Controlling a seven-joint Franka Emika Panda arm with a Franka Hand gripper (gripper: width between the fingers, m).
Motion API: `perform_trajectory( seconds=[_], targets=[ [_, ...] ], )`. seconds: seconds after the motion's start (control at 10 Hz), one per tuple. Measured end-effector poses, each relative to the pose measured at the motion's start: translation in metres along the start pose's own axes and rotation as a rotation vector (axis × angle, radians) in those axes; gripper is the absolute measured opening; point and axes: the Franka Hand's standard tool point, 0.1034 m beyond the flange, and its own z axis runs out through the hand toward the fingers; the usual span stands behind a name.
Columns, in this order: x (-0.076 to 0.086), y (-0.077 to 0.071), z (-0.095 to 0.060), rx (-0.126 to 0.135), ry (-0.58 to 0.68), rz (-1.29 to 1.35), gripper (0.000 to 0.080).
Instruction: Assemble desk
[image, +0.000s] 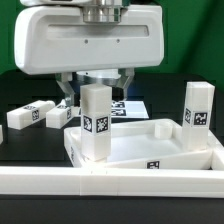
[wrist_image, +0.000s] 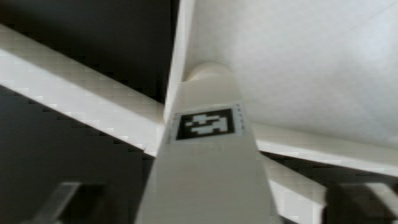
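The desk's white tabletop (image: 150, 142) lies rim-up behind the front rail. One tagged white leg (image: 95, 122) stands upright in its corner on the exterior view's left. A second leg (image: 197, 118) stands at the corner on the right. My gripper (image: 96, 88) hangs over the left leg, a finger on each side of its top. In the wrist view that leg (wrist_image: 205, 125) runs down between the fingers (wrist_image: 64, 200). A gap shows on both sides, so the gripper (wrist_image: 210, 200) is open around the leg.
Two loose tagged legs (image: 25, 117) (image: 60, 113) lie on the black table at the exterior view's left. The marker board (image: 128, 106) lies behind the tabletop. A long white border rail (image: 110, 182) runs across the front.
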Motion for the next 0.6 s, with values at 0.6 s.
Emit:
perform_trajectory(
  seconds=[0.6],
  targets=[
    [-0.0002, -0.0001, 0.0002, 0.006, 0.004, 0.081, 0.0288]
  ],
)
